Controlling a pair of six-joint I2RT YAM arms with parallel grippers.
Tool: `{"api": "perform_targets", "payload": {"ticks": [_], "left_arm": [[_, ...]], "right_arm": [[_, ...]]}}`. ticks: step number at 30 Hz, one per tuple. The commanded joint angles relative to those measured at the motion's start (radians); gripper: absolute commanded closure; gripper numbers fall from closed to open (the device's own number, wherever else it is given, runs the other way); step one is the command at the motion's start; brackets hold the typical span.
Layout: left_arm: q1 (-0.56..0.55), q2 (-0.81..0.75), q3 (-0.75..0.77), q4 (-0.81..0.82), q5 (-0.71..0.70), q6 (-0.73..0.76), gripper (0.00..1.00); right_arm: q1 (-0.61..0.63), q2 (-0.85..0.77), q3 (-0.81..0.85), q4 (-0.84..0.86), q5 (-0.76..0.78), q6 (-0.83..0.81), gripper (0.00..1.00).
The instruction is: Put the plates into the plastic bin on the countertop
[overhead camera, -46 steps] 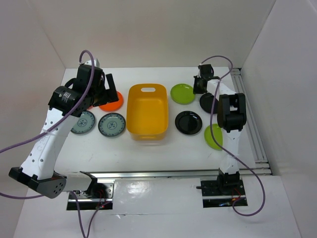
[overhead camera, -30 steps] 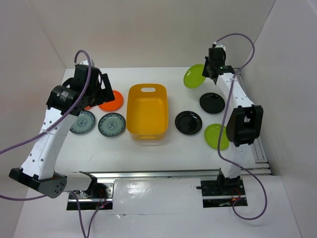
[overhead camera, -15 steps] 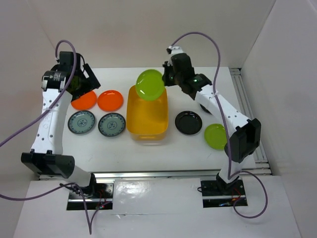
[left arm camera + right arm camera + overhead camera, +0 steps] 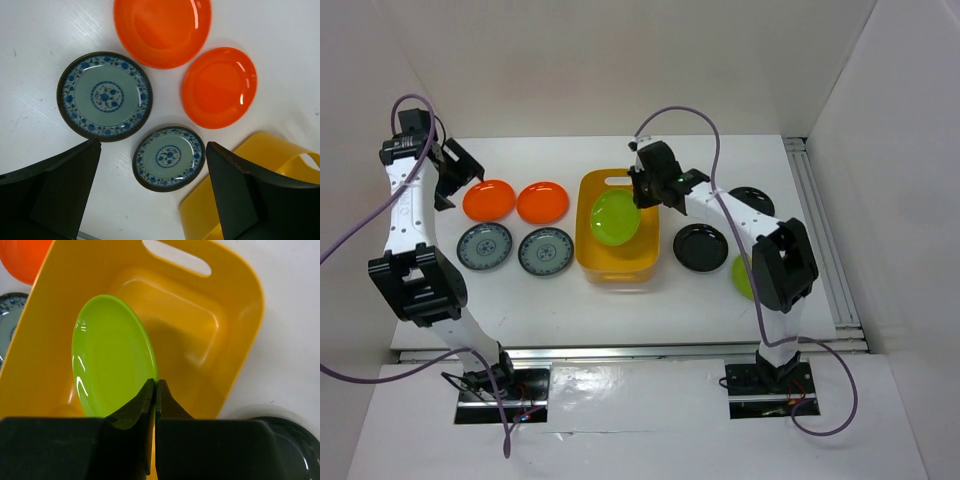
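A lime green plate [image 4: 110,357] is held tilted by its rim in the right gripper [image 4: 155,386], with the plastic bin [image 4: 235,305] beneath. The left gripper [image 4: 152,147] is spread wide above the patterned plates [image 4: 169,158].

No writing, label, brand, number or sign could be read in any view. The only markings were blue flower patterns on one grey-blue plate [image 4: 104,96] ahead of the left gripper [image 4: 152,145] and on a second grey-blue plate [image 4: 169,158] seen between its fingers, and none formed letters.
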State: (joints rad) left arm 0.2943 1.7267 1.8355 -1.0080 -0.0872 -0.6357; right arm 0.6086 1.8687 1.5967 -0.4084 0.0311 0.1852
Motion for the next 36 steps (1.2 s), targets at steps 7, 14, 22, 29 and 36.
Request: {"api": "perform_targets", "payload": {"ticks": [7,14,22,29,36], "left_arm": [[0.078,0.048,-0.044,0.057,0.052,-0.001,0.0],[0.1,0.066,-0.044,0.077,0.079,0.018,0.0],[0.193,0.096,-0.125,0.091,0.112,-0.018,0.0],[0.233,0.149,-0.2,0.204,0.196,-0.027,0.03],[0.243,0.281,-0.133,0.279,0.283,0.005,0.04]], "right_arm": [[0.036,0.098,0.048,0.086,-0.002,-0.026,0.86],[0.036,0.139,0.117,0.079,-0.011,-0.026,0.31],[0.068,0.075,0.244,0.039,0.023,-0.055,0.0],[0.115,-0.083,0.246,0.046,-0.112,-0.101,0.0],[0.126,-0.258,0.123,0.05,-0.224,-0.138,0.0]]}}
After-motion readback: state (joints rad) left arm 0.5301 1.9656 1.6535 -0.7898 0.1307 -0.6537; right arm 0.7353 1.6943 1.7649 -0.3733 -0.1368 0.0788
